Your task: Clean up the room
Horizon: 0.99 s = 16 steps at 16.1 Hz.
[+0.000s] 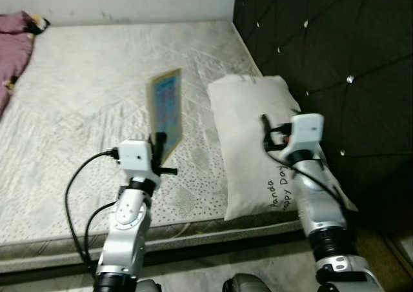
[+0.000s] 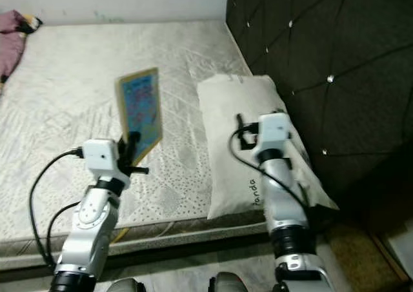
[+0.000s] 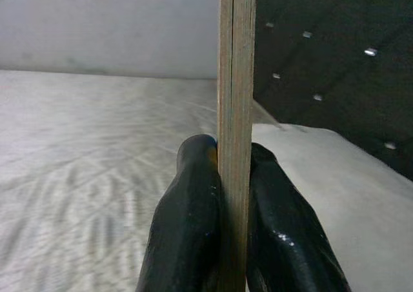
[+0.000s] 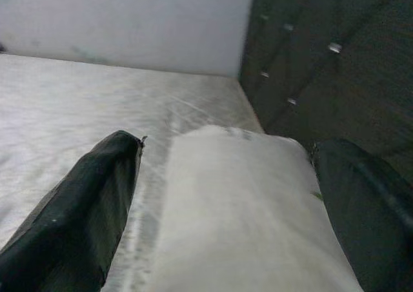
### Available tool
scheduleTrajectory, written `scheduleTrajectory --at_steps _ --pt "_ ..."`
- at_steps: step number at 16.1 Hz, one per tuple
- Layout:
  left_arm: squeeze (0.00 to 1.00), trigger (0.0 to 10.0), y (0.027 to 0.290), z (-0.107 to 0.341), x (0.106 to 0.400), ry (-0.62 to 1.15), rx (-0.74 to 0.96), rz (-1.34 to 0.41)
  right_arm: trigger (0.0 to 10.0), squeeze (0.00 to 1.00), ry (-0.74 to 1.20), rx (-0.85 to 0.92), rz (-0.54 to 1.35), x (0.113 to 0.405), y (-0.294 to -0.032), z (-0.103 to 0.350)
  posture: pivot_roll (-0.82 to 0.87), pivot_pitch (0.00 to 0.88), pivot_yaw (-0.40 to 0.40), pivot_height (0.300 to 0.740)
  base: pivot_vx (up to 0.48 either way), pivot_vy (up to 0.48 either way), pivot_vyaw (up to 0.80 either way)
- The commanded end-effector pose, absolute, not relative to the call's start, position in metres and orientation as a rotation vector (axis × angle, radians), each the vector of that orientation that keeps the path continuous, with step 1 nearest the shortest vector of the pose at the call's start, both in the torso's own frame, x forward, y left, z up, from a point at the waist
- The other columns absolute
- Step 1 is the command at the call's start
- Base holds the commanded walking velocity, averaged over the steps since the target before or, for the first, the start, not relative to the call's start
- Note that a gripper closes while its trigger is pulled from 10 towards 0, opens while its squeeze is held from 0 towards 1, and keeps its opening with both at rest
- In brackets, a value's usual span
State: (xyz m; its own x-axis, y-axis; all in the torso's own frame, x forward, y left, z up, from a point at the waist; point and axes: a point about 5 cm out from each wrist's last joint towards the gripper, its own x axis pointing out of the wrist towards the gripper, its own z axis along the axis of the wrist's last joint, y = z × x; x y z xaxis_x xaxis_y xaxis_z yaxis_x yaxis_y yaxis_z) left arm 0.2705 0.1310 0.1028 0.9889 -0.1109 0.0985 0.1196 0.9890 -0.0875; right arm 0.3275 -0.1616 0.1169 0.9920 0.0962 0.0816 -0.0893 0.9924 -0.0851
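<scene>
Clamped in my left fingers [image 3: 193,221], book [image 1: 165,111] stands upright (edge-on from that wrist); right fingers [image 4: 84,208] spread wide above pillow [image 1: 258,137].

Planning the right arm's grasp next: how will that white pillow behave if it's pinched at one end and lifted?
Probably floppy: the pillow looks soft and sags over the mattress edge. Likely light for its bulk. The open right gripper hovers over it; a pinch may catch only fabric.
</scene>
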Motion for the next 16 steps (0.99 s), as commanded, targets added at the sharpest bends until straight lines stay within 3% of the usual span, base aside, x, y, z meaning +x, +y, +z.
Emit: scheduleTrajectory --at_steps 1,5,16 --pt "0.00 10.0 0.1358 0.1112 0.2710 -0.135 -0.078 -0.097 10.0 0.00 -0.106 -0.093 0.093 0.3293 -0.1604 0.1221 -0.05 0.064 -0.009 0.740 0.000 0.000 0.00" --pt "0.00 10.0 0.1345 0.1128 0.2715 -0.148 -0.071 -0.114 10.0 0.00 -0.112 -0.104 0.092 0.3281 -0.1604 0.1222 -0.05 0.063 -0.005 0.740 0.133 0.000 0.32" --pt "0.00 10.0 0.1349 0.1132 0.2686 -0.159 -0.067 -0.134 10.0 0.00 -0.114 -0.109 0.098 0.3293 -0.1582 0.1222 -0.05 0.058 -0.009 0.740 0.166 0.000 0.05"
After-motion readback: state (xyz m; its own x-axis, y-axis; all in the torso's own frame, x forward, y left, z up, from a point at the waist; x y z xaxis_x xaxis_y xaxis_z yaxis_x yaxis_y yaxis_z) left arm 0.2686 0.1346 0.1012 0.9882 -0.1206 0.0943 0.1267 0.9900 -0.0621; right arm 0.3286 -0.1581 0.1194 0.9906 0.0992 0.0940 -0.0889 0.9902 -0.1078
